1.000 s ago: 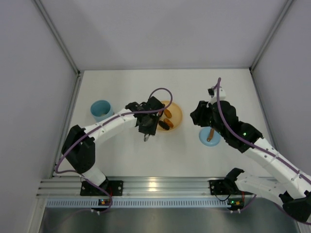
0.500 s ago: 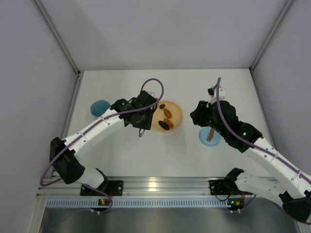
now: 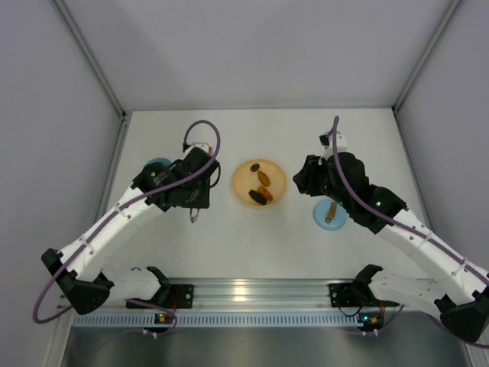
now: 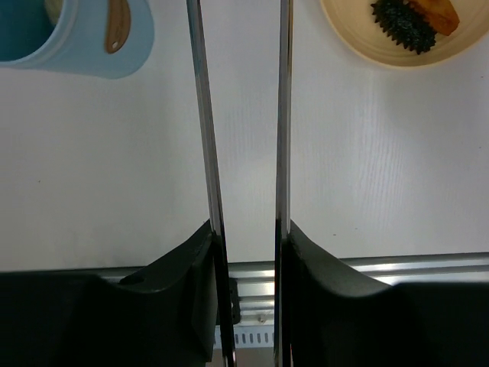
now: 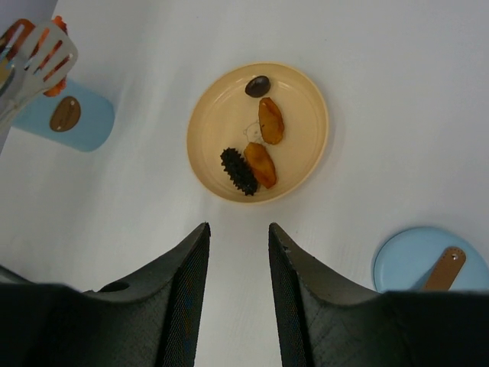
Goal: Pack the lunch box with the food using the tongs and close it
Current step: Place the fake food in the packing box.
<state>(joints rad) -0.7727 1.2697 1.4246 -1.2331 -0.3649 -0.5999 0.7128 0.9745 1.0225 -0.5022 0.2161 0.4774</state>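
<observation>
My left gripper (image 4: 246, 225) (image 3: 192, 200) is shut on the silver tongs (image 4: 205, 122), whose two arms run up out of the left wrist view. In the right wrist view the tongs' slotted tips (image 5: 42, 55) pinch an orange piece of food (image 5: 55, 27) over the light blue lunch box (image 5: 72, 118) (image 3: 155, 164), which has a brown handle (image 4: 116, 23). More food lies on the orange plate (image 5: 306, 92): a dark piece (image 5: 257, 86), two orange ones (image 5: 270, 121) and a black spiky one (image 5: 238, 170). The blue lid (image 5: 416, 260) with its brown knob lies right of the plate. My right gripper (image 5: 237, 225) is open and empty.
The orange plate (image 3: 276, 174) sits mid-table between the two arms. The lid (image 3: 321, 215) lies partly under my right arm. White walls close in the table on three sides, and an aluminium rail (image 3: 244, 294) runs along the near edge.
My left arm has swung left from the plate to the lunch box, carrying the tongs. The right arm has shifted only slightly.
</observation>
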